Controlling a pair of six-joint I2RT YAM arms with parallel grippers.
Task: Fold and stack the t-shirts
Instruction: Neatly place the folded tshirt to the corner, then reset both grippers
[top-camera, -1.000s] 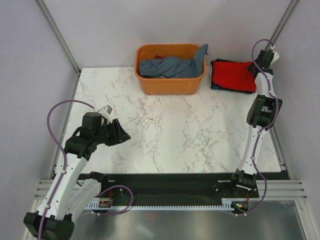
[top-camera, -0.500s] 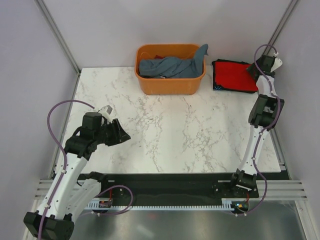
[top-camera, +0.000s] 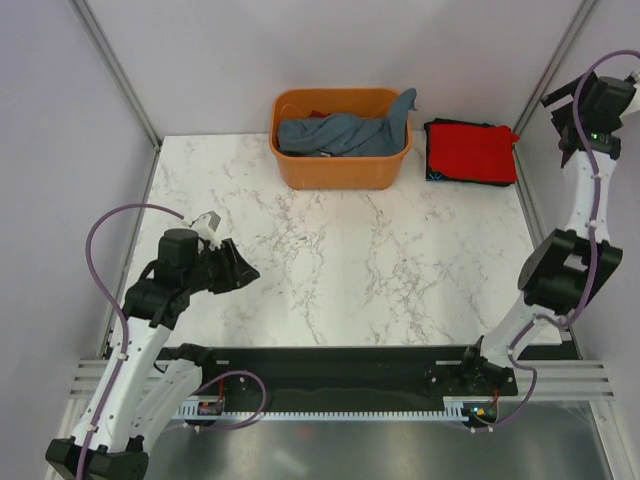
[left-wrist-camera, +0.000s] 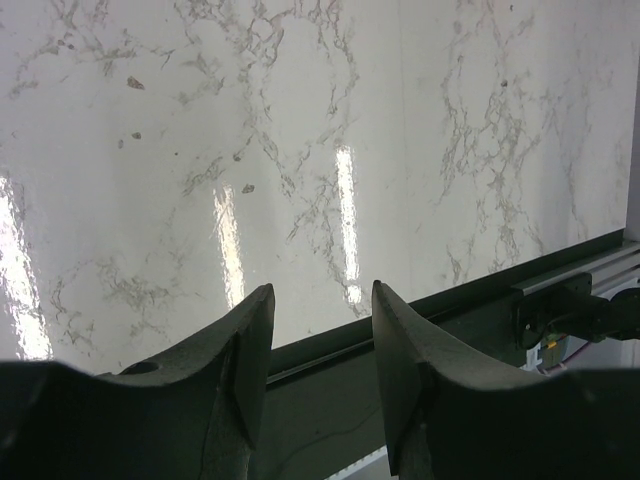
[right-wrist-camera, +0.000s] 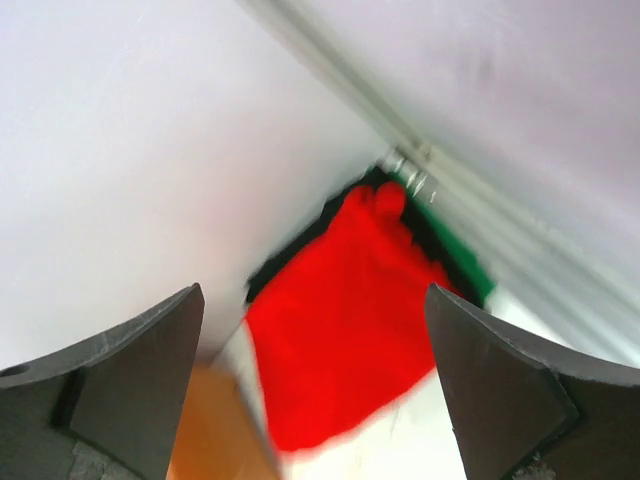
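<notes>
A folded red t-shirt (top-camera: 468, 152) lies on top of a dark folded one at the back right corner of the table. It shows blurred in the right wrist view as the red t-shirt (right-wrist-camera: 345, 325), far below the fingers. My right gripper (top-camera: 557, 95) hangs high beside the right wall, clear of the stack. There the right gripper (right-wrist-camera: 312, 300) is wide open and holds nothing. A grey-blue t-shirt (top-camera: 340, 133) is bunched in the orange basket (top-camera: 338, 172). My left gripper (top-camera: 245, 272) hovers over the table's near left. In its wrist view the left gripper (left-wrist-camera: 320, 300) is partly open and empty.
The marble table (top-camera: 380, 260) ends at a black rail (left-wrist-camera: 470, 300) along the near edge. Grey walls and slanted metal posts (top-camera: 110, 60) close in the back and sides. The basket stands at the back centre, just left of the stack.
My right gripper has opened and let go of the red t-shirt, then risen up and away to the right. The left arm has barely shifted.
</notes>
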